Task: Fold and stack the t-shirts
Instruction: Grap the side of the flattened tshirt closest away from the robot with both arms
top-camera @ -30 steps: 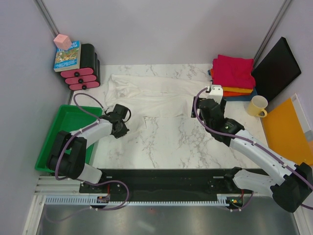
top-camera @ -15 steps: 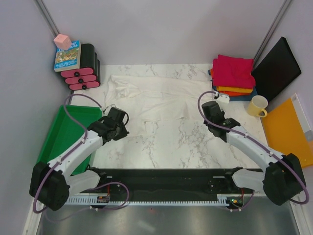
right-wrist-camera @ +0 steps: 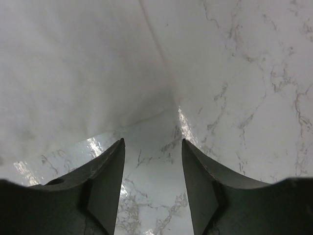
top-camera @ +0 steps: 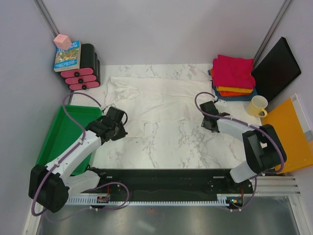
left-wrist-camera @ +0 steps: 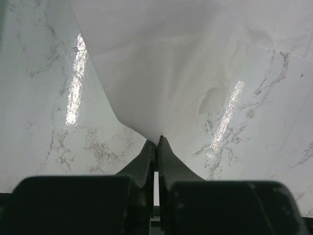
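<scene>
Grips the near-left hem corner of the shirt (left-wrist-camera: 195, 58) with the left claw (left-wrist-camera: 156, 140), fingers pressed together on a peak of cloth drawn up off the desk (left-wrist-camera: 44, 98). Holds nothing in the right claw (right-wrist-camera: 152, 142): fingers part open, only bare marble between them. Finds the shirt's near-right edge just ahead of that claw and a little to its left, close to the tips but not yet between them. Calls, by the look of it, for a short push forward and slightly left before closing, to match the grip on the other side.

Farther out, spreads off-white and wrinkled over the middle and far part of the desk, long axis running left to right. Puts each near corner closest to the arm on its own side, so probably needs no reaching across.

Beyond, in the far right corner: a stack (top-camera: 233, 73) of folded tees, magenta on top, orange and dark blue beneath, near the shirt's right end.

Offers little to read. At far left, a book (top-camera: 67, 55) on black drawers (top-camera: 85, 68), cover print too small to make out. Shows no brand or label on shirt, mug (top-camera: 257, 105) or claws.
</scene>
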